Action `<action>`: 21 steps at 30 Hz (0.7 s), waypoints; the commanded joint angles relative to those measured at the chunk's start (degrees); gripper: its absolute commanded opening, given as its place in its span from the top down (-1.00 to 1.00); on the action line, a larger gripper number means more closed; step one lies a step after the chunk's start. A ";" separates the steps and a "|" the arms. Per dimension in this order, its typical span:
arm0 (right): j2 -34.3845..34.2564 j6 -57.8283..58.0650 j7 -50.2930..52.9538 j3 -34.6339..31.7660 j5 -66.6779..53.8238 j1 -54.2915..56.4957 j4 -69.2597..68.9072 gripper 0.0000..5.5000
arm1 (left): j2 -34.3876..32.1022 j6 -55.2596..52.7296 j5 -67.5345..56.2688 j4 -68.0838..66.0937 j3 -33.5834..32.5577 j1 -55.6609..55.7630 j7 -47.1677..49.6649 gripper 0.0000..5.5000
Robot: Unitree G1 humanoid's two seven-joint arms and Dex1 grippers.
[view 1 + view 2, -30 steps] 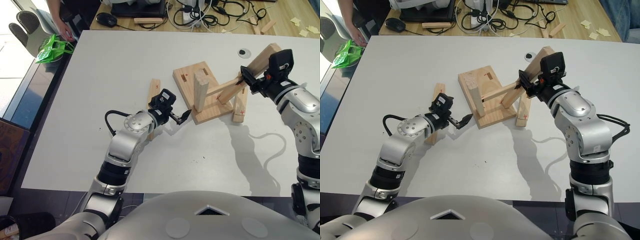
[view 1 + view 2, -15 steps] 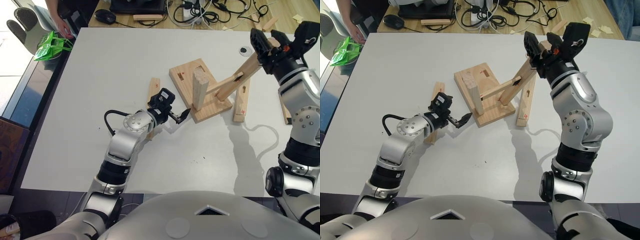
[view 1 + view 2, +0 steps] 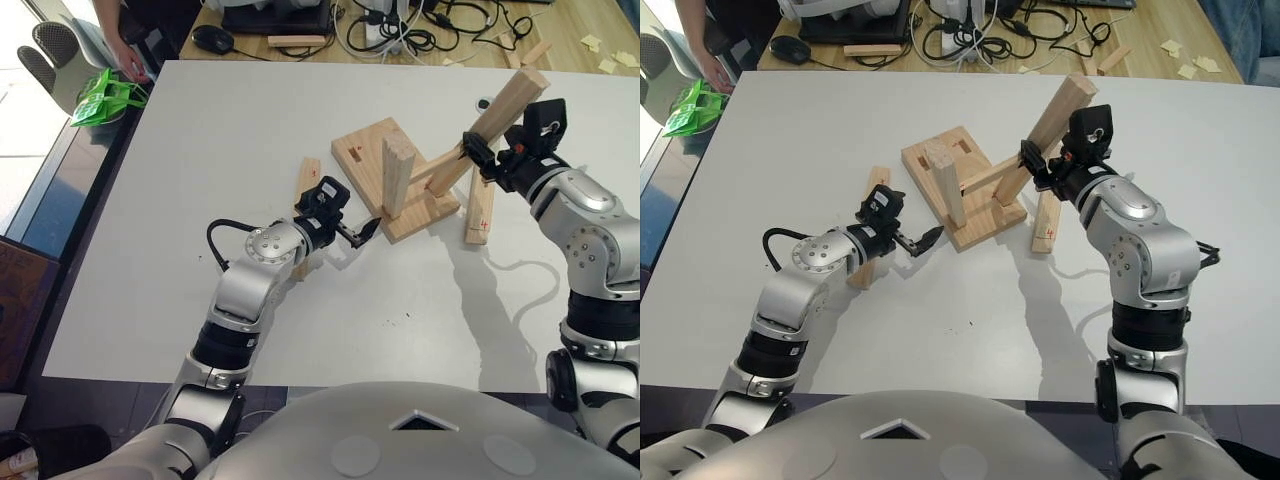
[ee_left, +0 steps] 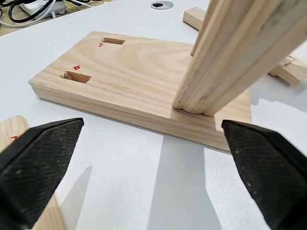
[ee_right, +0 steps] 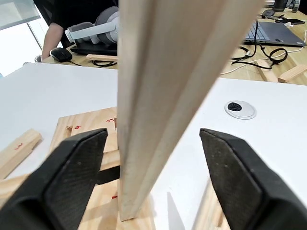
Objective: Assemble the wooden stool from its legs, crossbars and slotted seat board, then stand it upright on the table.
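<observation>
Table (image 3: 200,150) of white laminate is carrying a half-built stool near the centre of the frame. Its board (image 3: 372,172) is lying flat with the slots facing up, the way it has to lie for legs to go in from above. One upright leg (image 3: 397,178) is standing in the board's near side. A crossbar (image 3: 435,170) is running from that leg up and right to a tilted leg (image 3: 505,105), which is leaning toward the upper right of the frame with its foot close to the board's right edge.

The right hand (image 3: 483,158) is sitting at the tilted leg's lower half with its jaws wide. In the right wrist view its fingers (image 5: 76,177) are standing either side of the wood with a gap on each side, so it is straddling the leg rather than gripping it, probably to steady or steer it toward its slot.

The left hand (image 3: 362,231) is hovering just beside the board's near corner, jaws wide and holding nothing. The left wrist view is showing its fingertips (image 4: 38,158) aimed at the board's edge, likely ready to brace the board against sliding.

A loose leg (image 3: 308,175) is lying beside the left arm, left of the board. A second loose leg (image 3: 480,205) is lying right of the board, below the right hand. Both are waiting to be fitted, so the stool is not yet ready to stand.
</observation>
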State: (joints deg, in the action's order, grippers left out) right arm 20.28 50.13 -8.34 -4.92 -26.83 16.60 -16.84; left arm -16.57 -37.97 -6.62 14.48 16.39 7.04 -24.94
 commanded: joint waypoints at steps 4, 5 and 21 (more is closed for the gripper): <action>-2.12 -5.05 -2.15 -6.20 -3.03 7.01 1.47 -0.29 | -0.30 0.13 0.51 -1.28 -0.25 0.68 0.05 -0.96; -1.98 -5.27 -2.48 -6.74 -3.35 7.97 1.75 -0.29 | -0.25 0.17 0.50 -1.36 -0.26 0.70 0.07 -0.96; 1.92 7.70 -3.77 10.07 6.37 1.25 7.26 -0.29 | -0.74 -2.00 0.20 1.61 -0.67 -1.36 -0.10 -0.96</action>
State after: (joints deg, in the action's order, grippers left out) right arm 24.19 53.22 -12.23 2.71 -21.00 22.41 -12.26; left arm -16.55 -39.23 -6.34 15.62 16.15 5.72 -24.96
